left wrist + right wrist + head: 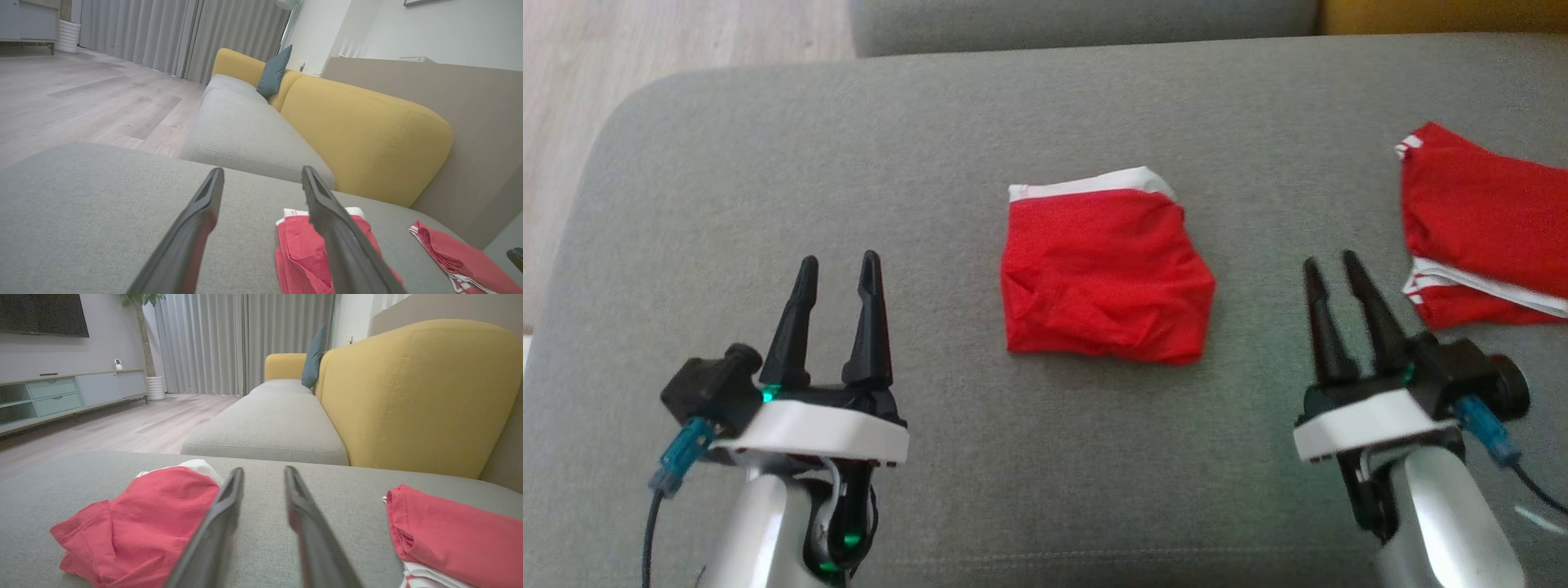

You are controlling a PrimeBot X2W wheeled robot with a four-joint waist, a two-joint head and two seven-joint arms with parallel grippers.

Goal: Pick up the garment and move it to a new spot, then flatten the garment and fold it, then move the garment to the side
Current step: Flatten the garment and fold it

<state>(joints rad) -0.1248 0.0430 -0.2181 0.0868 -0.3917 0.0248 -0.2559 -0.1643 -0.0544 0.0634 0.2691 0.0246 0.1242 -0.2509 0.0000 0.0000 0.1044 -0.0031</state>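
Because the garment (1104, 273) lies as a compact red packet in the middle of the grey cushion (931, 131), with its white waistband (1086, 184) on the far side, I judge that the folding is done and only the move to the side is left. My left gripper (840, 260) hangs over the cushion to the left of the garment, well apart from it, with its two fingers spread and nothing between them. My right gripper (1330, 260) is on the other side, between the garment and a second red garment (1478, 220) at the right edge of the cushion. Its fingers are also parted, a little less wide, and they carry nothing.

The cloth looks thin, soft and very light, with many small wrinkles. It has no stiffness of its own, so I expect the layers to hang down and open if I lift it by one corner only. It is not fragile. I think it will drag on the cushion fabric rather than slide.

I would take hold at the left and right side edges together, one gripper on each, and pinch through all the layers. In the right wrist view one near corner sticks out like a loose flap, so I would grip farther in than that. The soft cushion may get caught with the cloth.
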